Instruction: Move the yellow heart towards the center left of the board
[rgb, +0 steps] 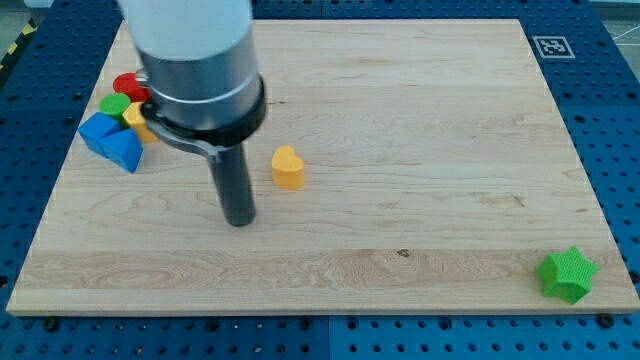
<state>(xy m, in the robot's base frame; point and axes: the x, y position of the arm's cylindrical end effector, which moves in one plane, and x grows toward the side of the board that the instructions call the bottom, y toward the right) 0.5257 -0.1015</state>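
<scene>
The yellow heart (288, 168) stands on the wooden board (400, 120), left of the board's middle. My tip (239, 221) rests on the board to the lower left of the heart, a short gap away and not touching it. The arm's grey body rises above the rod and hides part of the board's upper left.
A cluster of blocks sits at the board's left edge: a red block (128, 84), a green block (115, 104), a small yellow block (134, 116) and blue blocks (112, 140). A green star (568, 274) lies at the lower right corner. A fiducial marker (549, 45) is at the upper right.
</scene>
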